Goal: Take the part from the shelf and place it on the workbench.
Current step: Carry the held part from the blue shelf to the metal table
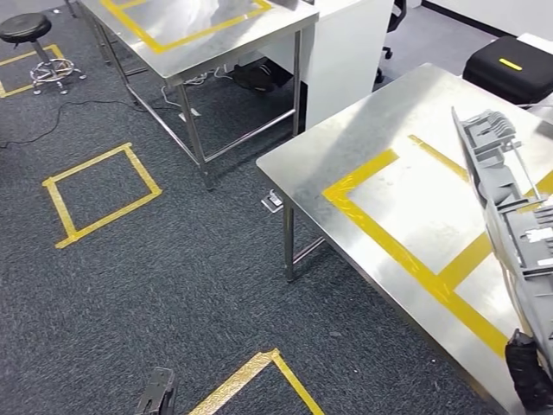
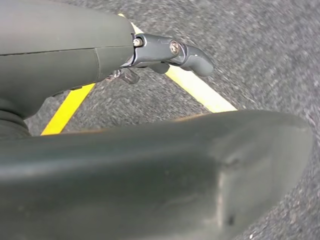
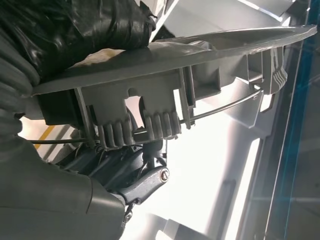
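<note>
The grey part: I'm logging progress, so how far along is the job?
Done: the grey part is off the shelf, gripped by the right hand. In hand: it hangs tilted above the workbench, over the yellow tape frame. Left: setting it down and letting go. The left hand hangs empty.

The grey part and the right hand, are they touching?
Touching. In the right wrist view the right hand grips the grey part, with the dark thumb over its flat face and the fingers underneath. The head view shows the hand at the part's lower end.
</note>
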You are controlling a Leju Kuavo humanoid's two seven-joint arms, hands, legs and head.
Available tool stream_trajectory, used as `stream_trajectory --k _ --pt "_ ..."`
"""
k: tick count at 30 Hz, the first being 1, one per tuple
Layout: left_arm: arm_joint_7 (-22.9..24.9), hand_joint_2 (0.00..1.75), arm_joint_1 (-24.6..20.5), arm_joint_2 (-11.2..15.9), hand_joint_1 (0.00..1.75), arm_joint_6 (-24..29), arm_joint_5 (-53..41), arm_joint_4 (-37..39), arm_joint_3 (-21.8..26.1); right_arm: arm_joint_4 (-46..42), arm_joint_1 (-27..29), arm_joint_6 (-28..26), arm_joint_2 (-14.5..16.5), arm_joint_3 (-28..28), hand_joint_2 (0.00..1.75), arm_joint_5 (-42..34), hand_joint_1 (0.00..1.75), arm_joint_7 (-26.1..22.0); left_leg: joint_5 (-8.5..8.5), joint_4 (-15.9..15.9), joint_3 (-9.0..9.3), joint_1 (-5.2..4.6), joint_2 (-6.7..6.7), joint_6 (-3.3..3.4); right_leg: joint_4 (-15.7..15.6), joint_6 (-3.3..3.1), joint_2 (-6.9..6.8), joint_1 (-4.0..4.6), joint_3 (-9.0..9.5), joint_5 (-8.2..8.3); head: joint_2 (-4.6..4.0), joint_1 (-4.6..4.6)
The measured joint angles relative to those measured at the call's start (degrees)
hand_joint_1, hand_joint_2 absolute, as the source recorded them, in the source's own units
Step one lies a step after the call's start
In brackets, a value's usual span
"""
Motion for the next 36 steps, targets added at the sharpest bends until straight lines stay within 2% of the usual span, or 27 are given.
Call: stream_trajectory --k 1,2,4,5,6,7,8,9,10,11,12,13,14,16,17,20,22,24,25,26,27,28,29,31,33,35,36 --pt "0.1 0.00 0.0 0.1 0.00 0.0 0.3 0.0 0.0 0.0 -0.1 0.0 0.0 0.0 1.75 0.2 1.75 0.2 1.00 -3.0 1.28 -0.04 -1.09 0.26 0.1 0.18 0.62 -0.04 -0.16 0.09 0.00 -0.02" --pt "0.1 0.00 0.0 0.2 0.00 -0.1 0.6 0.0 -0.1 0.0 -0.3 0.0 0.0 0.0 1.75 0.4 1.75 0.5 1.32 -4.7 1.97 -0.10 -1.88 0.41 0.1 0.46 1.24 -0.15 -0.40 0.22 0.00 0.00" --pt "0.3 0.00 -0.1 0.3 0.00 -0.2 1.3 0.0 -0.2 0.0 -0.7 0.0 0.0 0.0 1.75 0.9 1.75 1.0 1.31 -5.6 2.24 -0.18 -1.36 0.46 -0.1 1.21 2.47 -0.36 -0.97 0.59 0.00 -0.02" --pt "0.3 0.00 -0.2 0.4 0.00 -0.4 1.5 0.0 -0.3 0.1 -0.9 0.0 0.0 0.1 1.75 1.1 1.75 1.3 1.56 -6.0 2.37 -0.12 -0.73 0.56 -0.1 1.50 2.24 -0.41 -1.26 0.55 0.00 0.01" --pt "0.3 0.00 -0.3 0.4 0.00 -0.5 1.7 0.0 -0.3 0.1 -1.1 0.0 -0.1 0.1 1.75 1.3 1.75 1.4 1.85 -6.5 2.53 -0.03 -0.10 0.72 0.6 1.74 1.09 -0.35 -1.74 0.02 0.00 0.10" --pt "0.4 0.00 -0.4 0.5 0.00 -0.6 1.8 0.0 -0.4 0.2 -1.4 0.0 -0.2 0.2 1.75 1.4 1.75 1.5 2.13 -7.0 2.66 0.08 0.64 0.89 2.4 1.96 -0.56 -0.26 -2.70 -1.19 0.00 0.27" --pt "0.4 0.00 -0.4 0.5 0.00 -0.7 1.9 -0.1 -0.4 0.3 -1.8 0.0 -0.3 0.3 1.75 1.5 1.75 1.5 2.26 -7.2 2.72 0.09 1.43 1.02 5.5 2.11 -2.50 -0.26 -4.06 -2.99 0.00 0.40" --pt "0.4 0.00 -0.3 0.5 0.00 -0.7 1.9 -0.1 -0.4 0.4 -2.2 0.0 -0.4 0.4 1.75 1.6 1.75 1.6 2.28 -7.3 2.69 0.04 2.20 1.13 9.3 2.38 -3.77 -0.29 -5.79 -4.96 0.00 0.52" --pt "0.4 0.00 -0.1 0.6 0.00 -0.8 1.9 -0.1 -0.4 0.6 -2.4 0.0 -0.5 0.6 1.75 1.8 1.75 1.7 2.24 -7.2 2.64 0.01 3.05 1.15 12.9 2.65 -4.30 -0.37 -7.40 -6.50 0.00 0.56" --pt "0.5 0.00 0.0 0.6 0.00 -0.8 2.0 -0.1 -0.5 0.7 -2.5 0.0 -0.5 0.6 1.75 1.9 1.75 1.9 2.20 -7.2 2.62 -0.02 3.83 1.14 15.0 2.90 -4.50 -0.46 -8.28 -7.09 0.00 0.55" --pt "0.5 0.00 0.0 0.6 0.00 -0.8 2.0 -0.1 -0.6 0.8 -2.6 0.0 -0.6 0.7 1.75 2.1 1.75 2.2 2.13 -7.2 2.63 -0.02 4.56 1.07 15.0 3.11 -4.68 -0.55 -8.07 -6.56 0.00 0.55" --pt "0.6 0.00 0.0 0.6 0.00 -0.8 2.1 -0.1 -0.7 0.9 -2.6 0.0 -0.6 0.7 1.75 2.3 1.75 2.4 2.04 -7.1 2.66 0.01 5.21 0.94 12.7 3.26 -5.02 -0.62 -6.69 -5.10 0.00 0.56" --pt "0.6 0.00 0.0 0.6 0.00 -0.8 2.2 -0.1 -0.9 1.0 -2.6 0.0 -0.6 0.7 1.75 2.4 1.75 2.5 1.88 -7.0 2.71 0.04 5.84 0.72 8.6 3.40 -5.82 -0.67 -4.35 -3.20 0.00 0.56" --pt "0.6 0.00 0.0 0.6 0.00 -0.7 2.3 -0.1 -1.2 1.0 -2.6 0.0 -0.7 0.8 1.75 2.5 1.75 2.6 1.43 -6.5 2.75 -0.17 6.91 0.09 1.5 3.04 -7.59 -0.46 -0.28 -1.00 0.00 0.50" --pt "0.6 0.00 0.0 0.7 0.00 -0.6 2.4 -0.1 -1.3 1.1 -2.6 0.0 -0.7 0.8 1.75 2.5 1.75 2.6 1.26 -6.2 2.75 -0.30 7.34 -0.19 -0.2 2.67 -8.03 -0.32 0.69 -0.73 0.00 0.45" --pt "0.6 0.00 -0.1 0.7 0.00 -0.5 2.6 -0.1 -1.4 1.1 -2.5 0.0 -0.7 0.8 1.75 2.4 1.75 2.6 0.99 -5.9 2.78 -0.24 8.22 -0.95 -0.4 1.35 -6.71 -0.16 0.59 -0.66 0.00 0.34" --pt "0.6 0.00 -0.2 0.7 0.00 -0.4 2.7 -0.1 -1.5 1.1 -2.5 0.0 -0.7 0.8 1.75 2.4 1.75 2.6 -0.73 -3.8 2.03 0.07 6.39 -1.56 -0.5 0.68 -5.67 -0.31 0.54 -0.41 0.00 0.26" --pt "0.6 0.00 -0.2 0.7 0.00 -0.4 2.7 -0.1 -1.6 1.1 -2.6 0.0 -0.7 0.8 1.75 2.4 1.75 2.6 -4.19 2.6 -0.73 0.29 3.80 -1.90 -0.6 0.26 -4.63 -0.35 0.52 -0.27 0.00 0.13" --pt "0.6 0.00 -0.1 0.7 0.00 -0.3 2.8 -0.1 -1.6 1.1 -2.7 0.0 -0.7 0.8 1.75 2.4 1.75 2.6 -5.68 6.4 -2.50 0.32 3.28 -1.91 -0.6 0.14 -3.98 -0.29 0.49 -0.24 0.00 0.11" --pt "0.6 0.00 0.0 0.7 0.00 -0.3 2.8 -0.1 -1.7 1.1 -2.7 0.0 -0.7 0.8 1.75 2.3 1.75 2.6 -6.32 9.2 -3.83 0.32 3.06 -1.84 -0.6 0.07 -3.27 -0.21 0.49 -0.22 0.00 0.11" --pt "0.6 0.00 0.1 0.7 0.00 -0.3 2.8 -0.1 -1.7 1.1 -2.6 0.0 -0.7 0.8 1.75 2.3 1.75 2.6 -5.86 10.0 -4.36 0.31 2.91 -1.65 -0.6 0.05 -2.49 -0.12 0.50 -0.21 0.00 0.11" --pt "0.6 0.00 0.2 0.7 0.00 -0.2 2.9 -0.1 -1.8 1.1 -2.6 0.0 -0.7 0.8 1.75 2.3 1.75 2.6 -4.34 8.6 -3.88 0.28 2.66 -1.35 -0.5 0.04 -1.71 -0.03 0.55 -0.19 0.00 0.11" --pt "0.6 0.00 0.2 0.7 0.00 -0.1 2.9 -0.1 -1.8 1.1 -2.6 0.0 -0.7 0.8 1.75 2.2 1.75 2.6 -2.14 5.3 -2.55 0.23 2.05 -0.94 -0.5 0.04 -0.95 0.03 0.60 -0.17 0.00 0.11" --pt "0.6 0.00 0.2 0.9 0.00 -0.1 3.1 -0.1 -1.9 1.2 -2.7 0.0 -0.7 0.8 1.75 2.2 1.75 2.6 1.07 -1.9 0.52 0.23 -0.90 0.05 -0.5 0.19 0.45 0.00 0.50 -0.10 0.00 0.17" --pt "0.7 0.00 0.2 1.1 0.00 0.0 3.3 -0.1 -2.0 1.2 -2.7 0.0 -0.7 0.8 1.75 2.2 1.75 2.7 1.65 -5.1 1.88 0.11 -2.75 0.50 -0.5 0.75 1.74 -0.34 0.03 0.13 0.00 0.07" --pt "0.9 0.00 0.2 1.1 0.00 0.0 3.6 -0.1 -2.3 1.3 -2.6 0.0 -0.7 0.8 1.75 2.2 1.75 2.8 1.80 -6.0 2.10 0.12 -1.67 0.52 -0.7 1.53 2.91 -0.62 -0.49 0.44 0.00 -0.07" --pt "0.9 0.00 0.1 1.0 0.00 0.0 3.7 -0.1 -2.5 1.3 -2.6 0.0 -0.7 0.8 1.75 2.2 1.75 2.8 2.03 -6.6 2.32 0.24 -0.94 0.62 -0.5 1.84 2.31 -0.55 -0.83 0.22 0.00 0.04"
